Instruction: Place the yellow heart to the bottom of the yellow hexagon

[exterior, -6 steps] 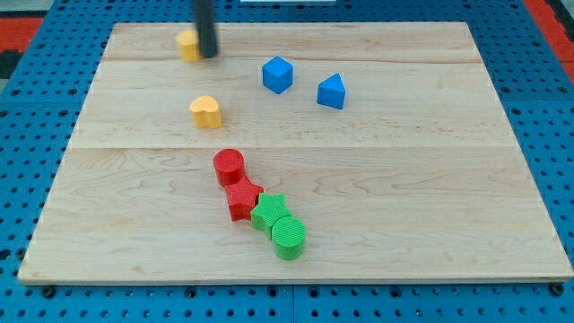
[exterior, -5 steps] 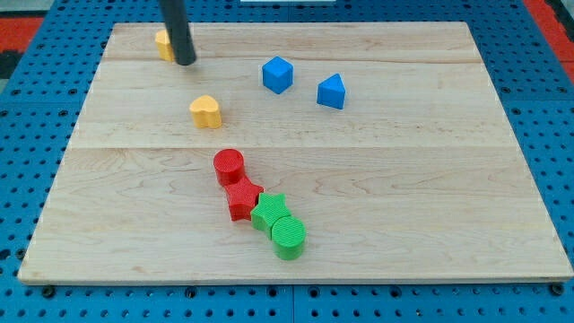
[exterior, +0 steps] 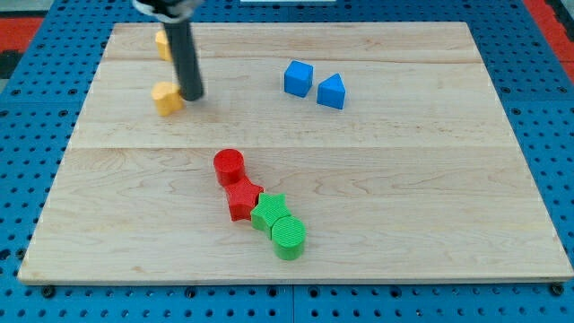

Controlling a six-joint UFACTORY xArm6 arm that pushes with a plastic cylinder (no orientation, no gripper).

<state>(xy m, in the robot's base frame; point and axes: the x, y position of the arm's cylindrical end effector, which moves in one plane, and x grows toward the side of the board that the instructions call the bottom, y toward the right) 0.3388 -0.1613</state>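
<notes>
The yellow heart [exterior: 166,98] lies on the wooden board [exterior: 404,179] at the upper left. The yellow hexagon [exterior: 162,43] sits above it near the board's top edge, partly hidden behind my rod. My tip [exterior: 192,95] rests on the board right beside the heart's right side, touching or nearly touching it. The heart is below the hexagon, almost straight under it.
A blue cube [exterior: 299,78] and a blue triangular block [exterior: 331,91] sit close together at the upper middle. A red cylinder [exterior: 229,166], red star [exterior: 242,197], green star [exterior: 270,213] and green cylinder [exterior: 288,238] form a chain at the lower middle.
The hexagon was pushed left, then my tip came down beside the heart, which has shifted left and up. The blue cube has moved right, next to the blue triangular block.
</notes>
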